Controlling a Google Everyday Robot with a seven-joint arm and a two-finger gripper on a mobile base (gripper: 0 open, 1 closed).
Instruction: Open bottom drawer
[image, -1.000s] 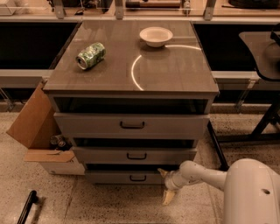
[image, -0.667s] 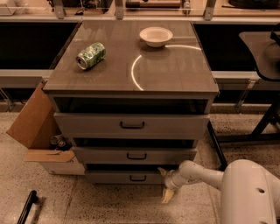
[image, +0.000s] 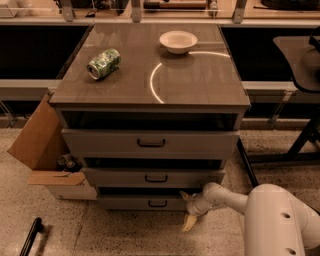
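The bottom drawer (image: 145, 202) is the lowest, narrowest grey front of the cabinet, with a small black bar handle (image: 157, 203) at its centre. Its front sits slightly forward, under a dark gap. My gripper (image: 187, 210) is low at the right end of that drawer front, to the right of the handle and apart from it. One cream finger (image: 189, 222) points down toward the floor, the other (image: 184, 195) sits up by the drawer's upper edge. My white arm (image: 235, 200) reaches in from the lower right.
The mid drawer (image: 152, 177) and the top drawer (image: 150, 143) sit above. A green can (image: 103, 63) lying on its side and a white bowl (image: 178, 41) are on the cabinet top. A cardboard box (image: 37, 145) leans at the left. A dark table leg (image: 300, 142) stands right.
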